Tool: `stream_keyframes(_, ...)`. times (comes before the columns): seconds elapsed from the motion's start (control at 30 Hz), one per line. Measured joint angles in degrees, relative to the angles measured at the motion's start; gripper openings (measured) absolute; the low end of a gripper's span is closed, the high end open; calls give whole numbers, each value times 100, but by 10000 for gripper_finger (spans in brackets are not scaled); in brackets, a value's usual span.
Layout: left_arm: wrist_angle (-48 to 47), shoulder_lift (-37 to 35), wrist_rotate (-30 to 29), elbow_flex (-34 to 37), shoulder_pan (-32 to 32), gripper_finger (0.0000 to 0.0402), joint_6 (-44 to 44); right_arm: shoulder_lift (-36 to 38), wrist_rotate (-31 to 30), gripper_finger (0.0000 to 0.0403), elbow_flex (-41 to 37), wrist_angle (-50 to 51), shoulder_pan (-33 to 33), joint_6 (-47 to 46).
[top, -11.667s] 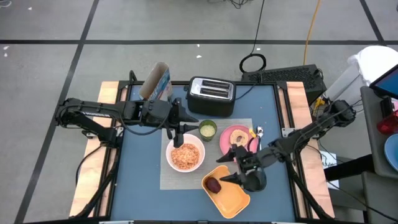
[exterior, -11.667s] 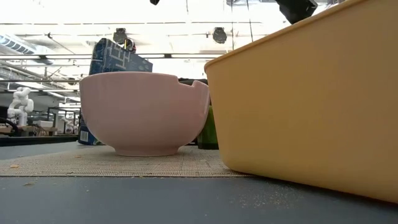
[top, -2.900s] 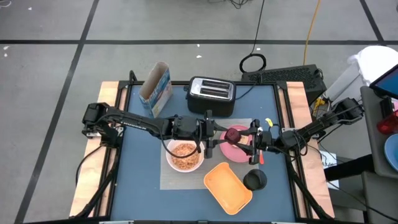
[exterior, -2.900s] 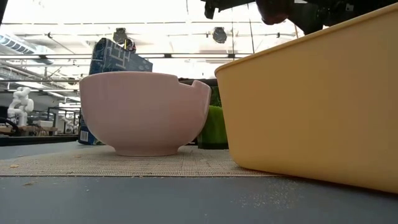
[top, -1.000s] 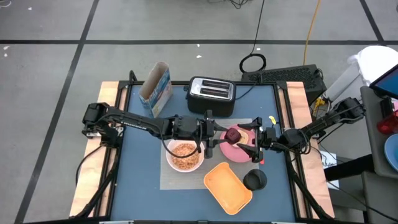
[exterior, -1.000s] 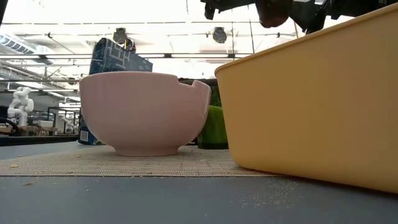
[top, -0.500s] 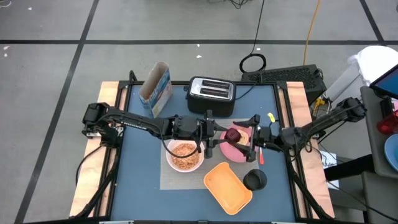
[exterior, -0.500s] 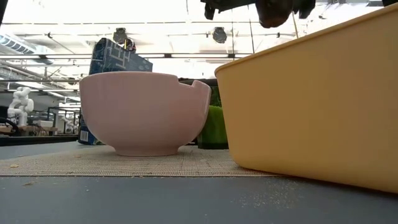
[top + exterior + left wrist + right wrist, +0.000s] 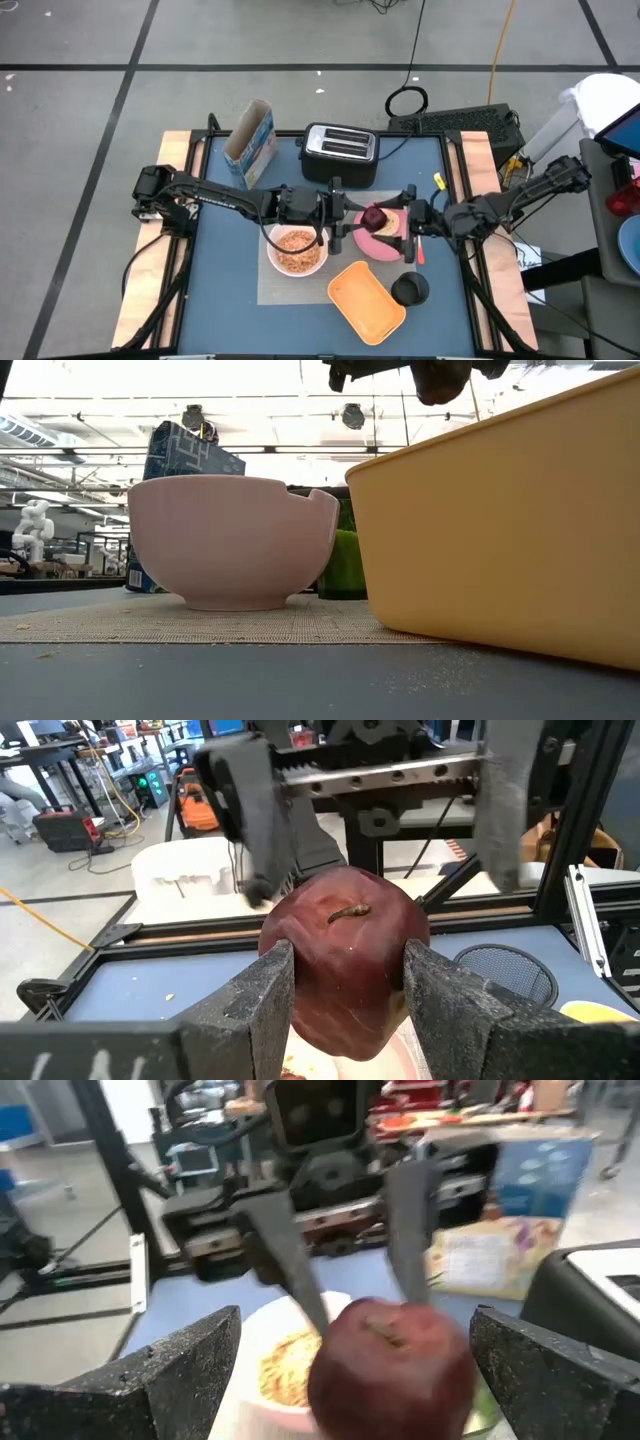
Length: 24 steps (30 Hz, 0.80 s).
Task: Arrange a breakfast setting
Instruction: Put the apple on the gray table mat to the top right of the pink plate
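Note:
My left gripper [image 9: 355,216] reaches in from the table's left and is shut on a dark red apple [image 9: 375,216] above the pink plate [image 9: 385,245]. My right gripper [image 9: 404,220] is open just right of the apple, its fingers [image 9: 180,1370] wide on either side and apart from it. A piece of toasted bread [image 9: 392,209] shows on the plate behind the apple. The white bowl [image 9: 297,250] of cereal stands on the grey placemat [image 9: 275,290]. The pale-green cup [image 9: 345,570] stands behind the bowl in the low view; the left arm hides it from above. My left gripper pinches the apple's two opposite sides [image 9: 292,985] between its two fingers. The fingers come level from the table's left. The apple is lifted clear above the pink plate, its stem [image 9: 348,912] up.
An orange tray [image 9: 365,300] lies at the placemat's near right corner, a black round thing [image 9: 410,290] beside it. The black-and-silver toaster [image 9: 340,152] and a cereal box [image 9: 250,135] stand at the far side. A red thing [image 9: 419,250] lies right of the plate.
My right gripper has drawn back a little toward the table's right edge, away from the apple. The apple stays still in my left gripper above the plate.

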State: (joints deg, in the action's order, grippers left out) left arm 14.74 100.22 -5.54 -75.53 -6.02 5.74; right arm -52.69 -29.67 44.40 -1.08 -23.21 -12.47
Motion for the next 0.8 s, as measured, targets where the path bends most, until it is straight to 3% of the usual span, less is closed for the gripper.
stream_keyframes(0.33, -55, 2, -2, 7, 0, 179, 0, -69, -345, 380, 2, 125, 1, 123)
stream_keyframes(0.8, -50, 2, -2, 7, 0, 179, 1, -136, -343, 380, 0, 626, 1, -98)
